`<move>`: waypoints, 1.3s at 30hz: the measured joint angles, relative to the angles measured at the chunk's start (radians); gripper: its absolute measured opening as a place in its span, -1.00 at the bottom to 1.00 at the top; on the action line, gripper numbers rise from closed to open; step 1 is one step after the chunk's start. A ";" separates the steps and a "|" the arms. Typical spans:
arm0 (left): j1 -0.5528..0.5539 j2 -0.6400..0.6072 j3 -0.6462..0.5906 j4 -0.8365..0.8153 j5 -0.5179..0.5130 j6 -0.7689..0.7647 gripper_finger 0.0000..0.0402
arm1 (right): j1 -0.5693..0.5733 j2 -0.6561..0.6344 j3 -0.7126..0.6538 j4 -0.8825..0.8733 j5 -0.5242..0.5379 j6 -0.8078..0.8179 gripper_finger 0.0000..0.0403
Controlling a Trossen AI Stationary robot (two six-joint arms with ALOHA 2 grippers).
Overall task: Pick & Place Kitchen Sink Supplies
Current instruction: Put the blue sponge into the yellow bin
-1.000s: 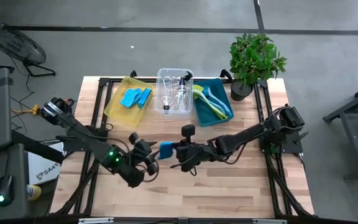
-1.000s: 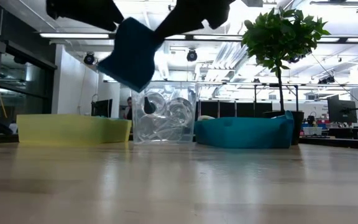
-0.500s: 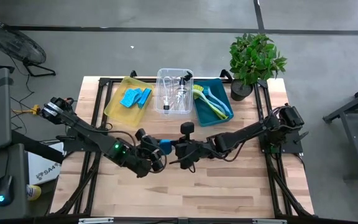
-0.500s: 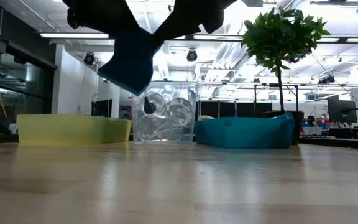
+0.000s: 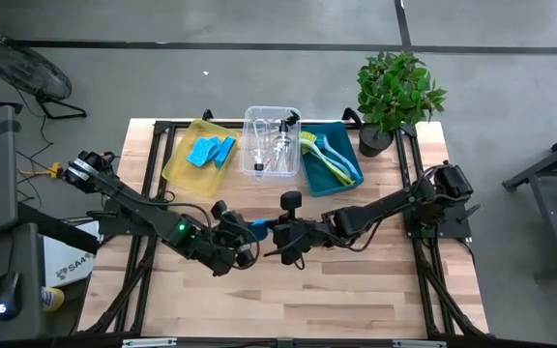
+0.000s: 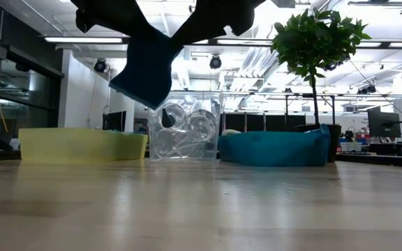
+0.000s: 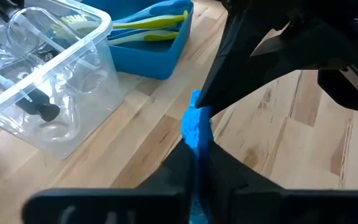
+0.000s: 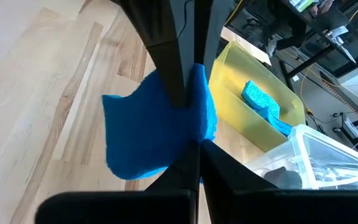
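While both my grippers (image 5: pixel 259 232) pinch one blue sponge (image 8: pixel 157 127) (others already binned), it must reach the yellow bin (image 5: pixel 184 159) beyond.

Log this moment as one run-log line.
phase: sponge handover, mid-table | right gripper: shut on blue sponge | left gripper: fingers shut on blue sponge | sponge: above table, both hold | yellow bin: two sponges inside

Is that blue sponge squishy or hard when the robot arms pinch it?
Probably squishy: the blue sponge bends where the right gripper and left gripper pinch it. Likely light too, hanging above the table from thin edge grips.
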 joint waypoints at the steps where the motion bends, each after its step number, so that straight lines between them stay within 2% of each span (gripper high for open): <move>1: 0.000 0.000 0.000 0.000 0.000 -0.001 -0.93 | 0.000 0.000 0.000 0.000 0.000 0.000 -1.00; 7: 0.000 0.000 0.000 0.000 0.001 0.000 -0.93 | 0.000 0.000 0.000 0.000 -0.009 0.001 -0.99; 11: -0.001 0.000 0.000 -0.001 0.006 -0.001 -0.96 | 0.000 0.000 0.000 0.001 -0.046 0.001 -0.88; 20: -0.002 0.000 0.000 -0.004 0.005 -0.001 -0.98 | 0.003 -0.032 -0.001 -0.040 -0.049 0.049 -0.18; 26: -0.002 0.000 0.000 -0.022 -0.028 0.033 -0.99 | 0.006 -0.126 -0.001 -0.214 -0.024 0.144 0.15; 30: -0.002 0.000 0.000 -0.060 -0.090 0.091 -0.99 | 0.009 -0.170 -0.014 -0.343 -0.026 0.227 0.19; 34: -0.004 0.000 0.000 -0.090 -0.158 0.200 -1.00 | 0.012 -0.197 -0.080 -0.363 -0.051 0.288 0.18; 39: -0.002 -0.011 0.001 -0.150 -0.248 0.153 -1.00 | 0.016 -0.198 -0.186 -0.322 -0.057 0.359 0.15</move>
